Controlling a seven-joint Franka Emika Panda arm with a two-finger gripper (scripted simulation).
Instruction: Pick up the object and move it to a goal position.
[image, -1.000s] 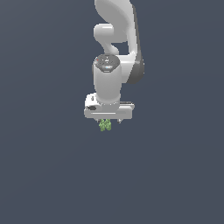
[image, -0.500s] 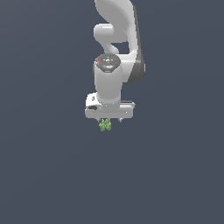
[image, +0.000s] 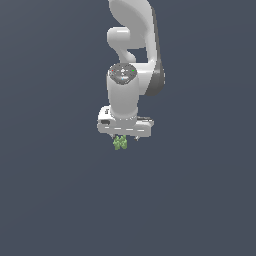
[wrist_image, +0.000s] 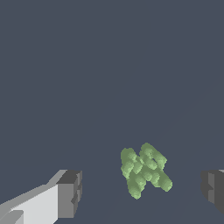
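The object (image: 119, 143) is a tiny bright green lumpy thing lying just under my white gripper (image: 123, 139) in the exterior view. In the wrist view the object (wrist_image: 143, 169) lies between my two dark fingertips (wrist_image: 70, 192), nearer the other fingertip (wrist_image: 213, 190). The gripper (wrist_image: 142, 192) is open, and neither finger touches the object. The jaws stand wide on either side of it. The gripper's body hides the fingers almost fully in the exterior view.
A plain dark grey surface (image: 60, 200) fills both views. The white arm (image: 132, 45) rises above the gripper toward the top of the exterior view.
The gripper and the green object stay in the same place. Only the arm's wrist has twisted very slightly.
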